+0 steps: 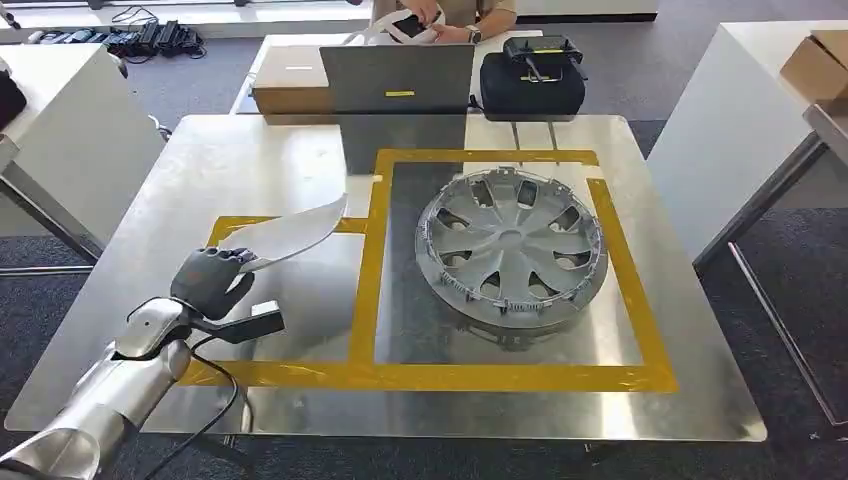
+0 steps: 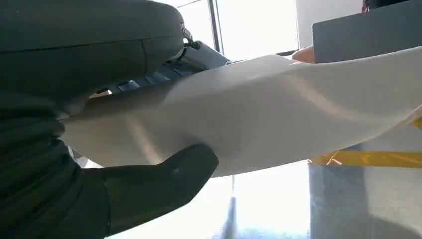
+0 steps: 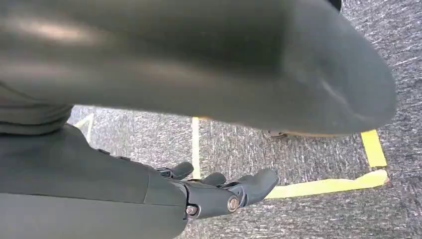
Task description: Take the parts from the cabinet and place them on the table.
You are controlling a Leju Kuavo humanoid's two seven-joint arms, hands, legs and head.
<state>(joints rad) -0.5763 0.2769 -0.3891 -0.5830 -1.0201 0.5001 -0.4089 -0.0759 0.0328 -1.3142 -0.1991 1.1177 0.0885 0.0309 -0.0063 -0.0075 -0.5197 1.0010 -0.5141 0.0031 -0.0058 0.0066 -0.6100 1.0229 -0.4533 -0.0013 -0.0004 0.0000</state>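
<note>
Left hand (image 1: 212, 279) gripping white curved part (image 1: 292, 236) (seemingly above table (image 1: 250, 160))

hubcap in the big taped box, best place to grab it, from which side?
Judgement: take the hubcap at its rim on the near right edge, coming from the robot's right side. It lies flat on the table, face down, so only the thin raised rim gives the fingers a hold. The left hand holds the white curved part; the right hand holds nothing.

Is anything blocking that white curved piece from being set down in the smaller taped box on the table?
Nothing visible does. The left hand holds the white curved part over the bare left taped box; the hubcap sits apart in the right box.
</note>
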